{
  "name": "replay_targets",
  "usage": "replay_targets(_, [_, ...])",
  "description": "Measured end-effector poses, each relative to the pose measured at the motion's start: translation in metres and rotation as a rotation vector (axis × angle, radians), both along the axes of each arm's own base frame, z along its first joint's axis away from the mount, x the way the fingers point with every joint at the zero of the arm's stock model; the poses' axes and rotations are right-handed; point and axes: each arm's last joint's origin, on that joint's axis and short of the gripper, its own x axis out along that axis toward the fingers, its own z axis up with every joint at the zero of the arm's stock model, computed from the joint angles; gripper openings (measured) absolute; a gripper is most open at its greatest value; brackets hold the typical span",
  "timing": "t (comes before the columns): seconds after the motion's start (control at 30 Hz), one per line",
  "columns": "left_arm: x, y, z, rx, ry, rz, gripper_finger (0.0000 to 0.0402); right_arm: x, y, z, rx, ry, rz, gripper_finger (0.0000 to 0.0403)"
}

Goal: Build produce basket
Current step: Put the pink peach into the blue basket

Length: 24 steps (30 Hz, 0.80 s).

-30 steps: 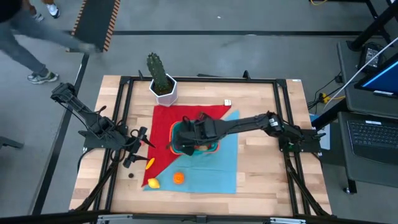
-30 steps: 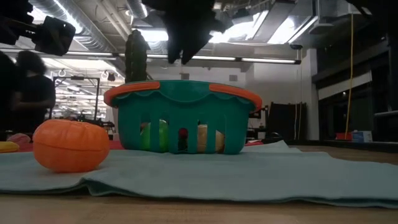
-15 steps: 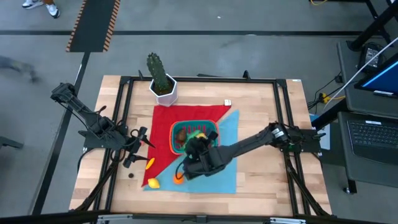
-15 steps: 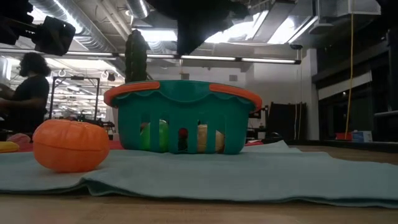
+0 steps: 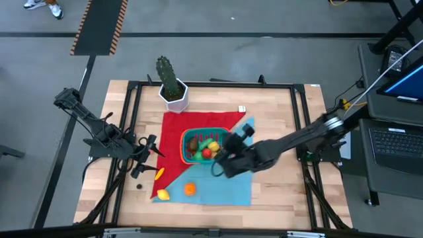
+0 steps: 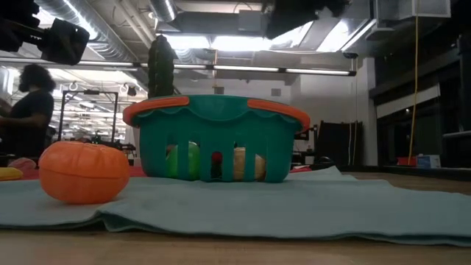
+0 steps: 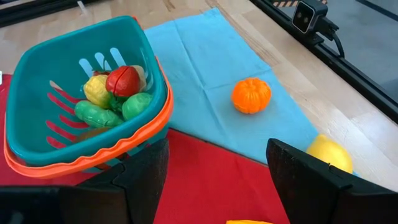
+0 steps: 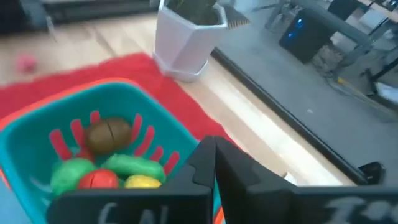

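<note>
Now, your pale wooden surface carries a red cloth and a light blue cloth overlapping it. On them stands the teal plastic basket with the orange-red rim, holding red, green, yellow and brown toy produce. Your right gripper hangs just beside the basket's right side, jaws clenched on nothing. Your left gripper waits at the red cloth's left edge, jaws released. An orange toy fruit lies on the blue cloth near a yellow lemon.
</note>
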Motion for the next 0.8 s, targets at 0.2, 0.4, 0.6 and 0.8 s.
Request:
replay_targets(0.2, [0.0,0.0,0.0,0.028,-0.007,-0.014,0.0263,-0.046,-0.019,-0.013,-0.007,-0.194,0.058,0.0005])
replay_targets(0.4, [0.005,0.003,0.005,0.013,-0.059,0.013,0.0263,-0.076,-0.029,-0.037,-0.059,-0.323,0.275,0.0016])
replay_targets(0.6, [0.008,0.009,0.006,0.007,-0.068,0.063,0.0263,-0.097,-0.036,-0.034,-0.2,-0.412,0.421,0.0025])
replay_targets(0.8, [0.01,0.014,0.005,0.009,-0.06,0.101,0.0263,-0.103,-0.043,-0.038,-0.218,-0.416,0.411,0.0025])
